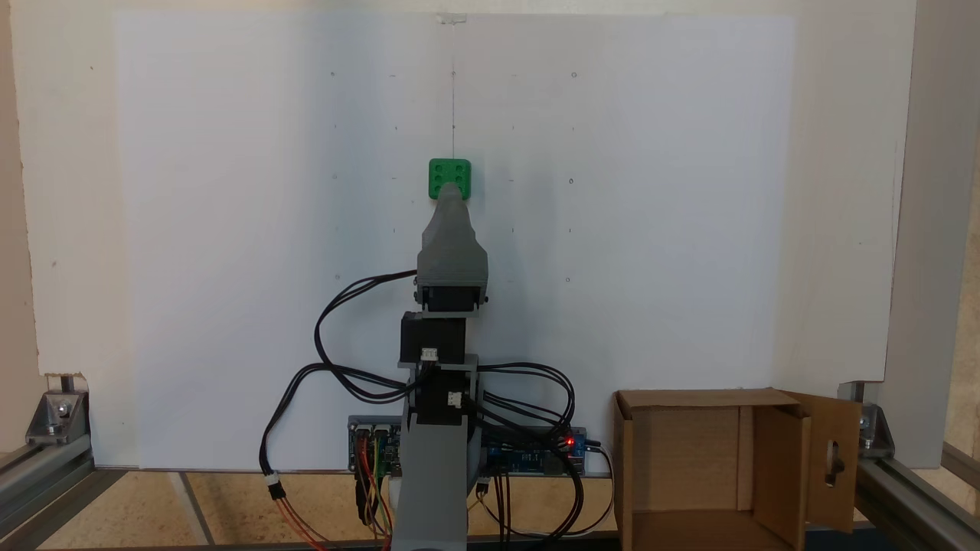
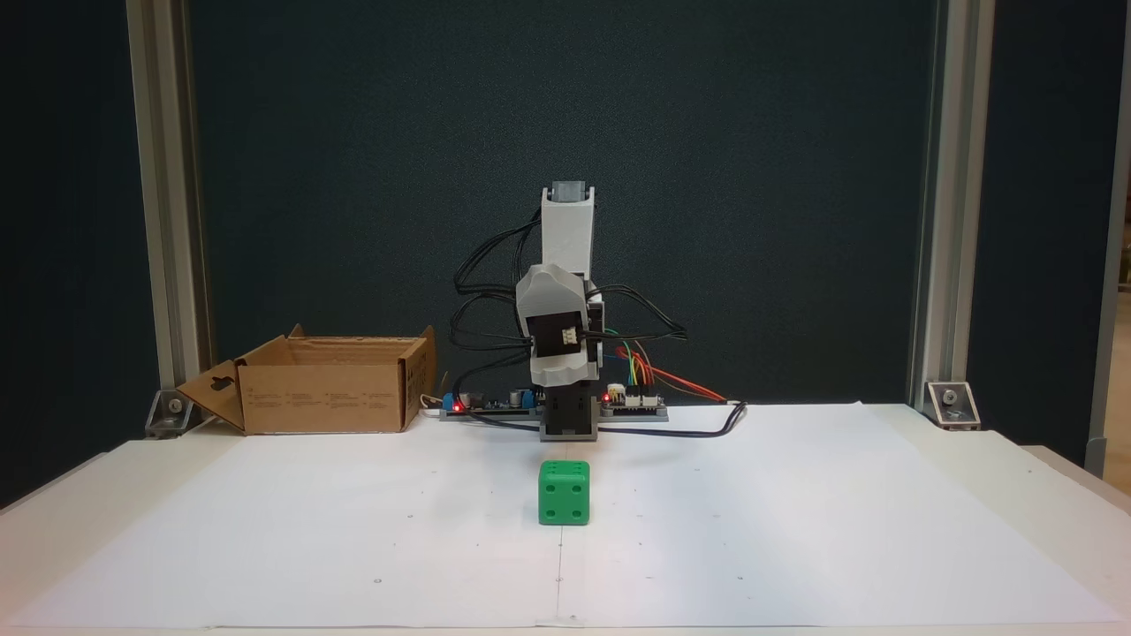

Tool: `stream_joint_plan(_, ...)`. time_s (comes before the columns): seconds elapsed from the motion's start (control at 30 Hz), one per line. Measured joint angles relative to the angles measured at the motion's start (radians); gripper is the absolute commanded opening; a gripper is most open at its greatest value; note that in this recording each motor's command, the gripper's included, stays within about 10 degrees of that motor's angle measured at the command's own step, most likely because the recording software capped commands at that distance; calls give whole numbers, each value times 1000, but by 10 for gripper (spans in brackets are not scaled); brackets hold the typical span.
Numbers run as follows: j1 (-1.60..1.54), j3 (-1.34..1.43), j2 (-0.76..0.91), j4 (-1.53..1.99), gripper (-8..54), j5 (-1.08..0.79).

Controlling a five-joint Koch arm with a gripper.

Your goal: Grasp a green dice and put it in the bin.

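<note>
- Your small bright green plastic dice (image 1: 449, 177) (image 2: 564, 493) rests on the white paper sheet (image 1: 230, 229) (image 2: 795, 530), near the sheet's middle in both fixed views; its top face shows six pips.
- Your grey gripper (image 1: 449, 195) tapers to a single tip that, seen from above, overlaps the dice's 6 o'clock edge. The jaws are partly open, and the tip does not touch the dice.
- In a fixed view from the front, the arm (image 2: 565, 344) stands folded at 12 o'clock from the dice, apart from it.
- Your brown corrugated cardboard bin (image 1: 712, 467) (image 2: 331, 386) sits open at 4 o'clock from the arm's base seen from above, its slotted flap spread outward.
</note>
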Motion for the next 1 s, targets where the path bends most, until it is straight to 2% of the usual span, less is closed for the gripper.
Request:
stream_joint_plan(0.2,-6,-52,2,51,421,-172)
stream_joint_plan(1.0,-3,-61,2,92,422,-179)
